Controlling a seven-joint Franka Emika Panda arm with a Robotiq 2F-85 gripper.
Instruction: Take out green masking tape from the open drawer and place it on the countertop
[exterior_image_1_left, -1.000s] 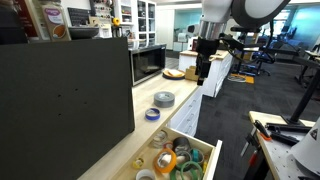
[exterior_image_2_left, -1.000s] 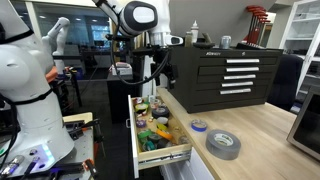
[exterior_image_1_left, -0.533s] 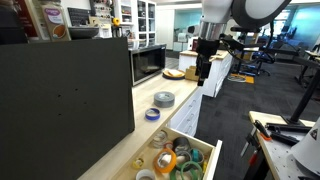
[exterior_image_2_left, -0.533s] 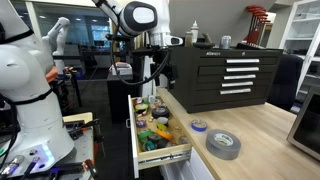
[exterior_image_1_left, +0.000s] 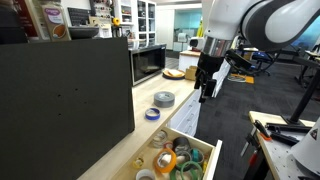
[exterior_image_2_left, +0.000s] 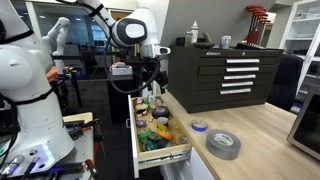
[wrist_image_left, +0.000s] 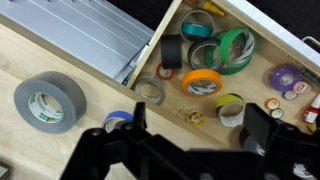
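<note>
The green masking tape (wrist_image_left: 233, 50) lies in the open drawer (wrist_image_left: 160, 38) among other rolls: black (wrist_image_left: 172, 52), orange (wrist_image_left: 202, 82) and yellow-black (wrist_image_left: 230, 108). In an exterior view the drawer (exterior_image_1_left: 205, 152) stands pulled out below the countertop, and green shows inside it (exterior_image_1_left: 194, 158). My gripper (wrist_image_left: 197, 130) is open and empty, with its fingers wide apart. It hangs well above the drawer in both exterior views (exterior_image_1_left: 207, 90) (exterior_image_2_left: 151, 92). The wooden countertop (wrist_image_left: 40, 55) lies beside the drawer.
A big grey duct tape roll (wrist_image_left: 48, 102) (exterior_image_1_left: 164, 98) (exterior_image_2_left: 223, 144) and a small blue roll (wrist_image_left: 118, 120) (exterior_image_1_left: 152, 114) lie on the countertop. A microwave (exterior_image_1_left: 148, 63) stands further back. A black tool chest (exterior_image_2_left: 222, 75) and a white robot (exterior_image_2_left: 25, 90) stand nearby.
The arm has moved down and towards the drawer; the gripper hangs lower and closer to it. The tapes have not moved.
</note>
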